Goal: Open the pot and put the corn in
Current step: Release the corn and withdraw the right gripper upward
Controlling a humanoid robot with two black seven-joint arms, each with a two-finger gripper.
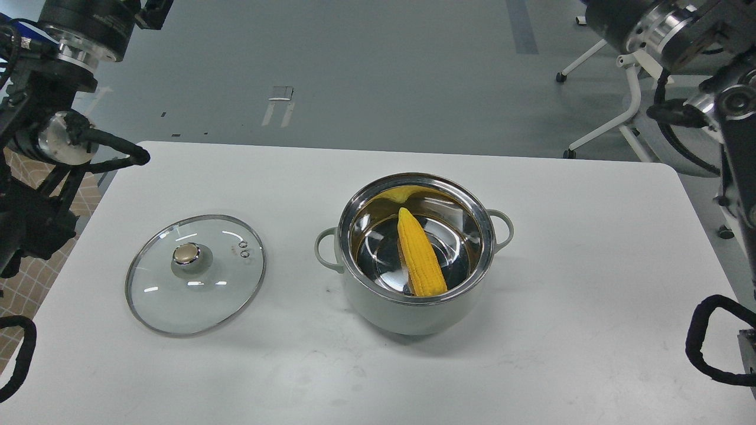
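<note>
1. White surface (531, 366), lower part of the frame: bare apart from faint scuffs; black cable loops intruded at the lower left and lower right edges.
2. Glass lid (195, 275), left of centre: lay flat on the surface with its brass-coloured knob (186, 254) upward, well apart from the pot.
3. Pot (413, 310), centre: stood upright and uncovered on the surface, its steel rim and interior shining, one loop handle showing on each side.
4. Corn (420, 254), inside the pot: rested on the steel bottom, pointed end toward the far wall, blunt end against the near wall; a yellow reflection showed on the far inner wall.
5. Left arm (53, 127), upper left edge: dark links and a steel joint were raised beside the surface's far left corner; its hand could not be made out, so whether it was released or clenched cannot be told.
6. Right arm (697, 41), upper right edge: only thick segments and cables appeared; its hand lay outside the frame.
7. Grey floor (354, 71), top: carried tape marks, with white chair legs (626, 118) at upper right.
</note>
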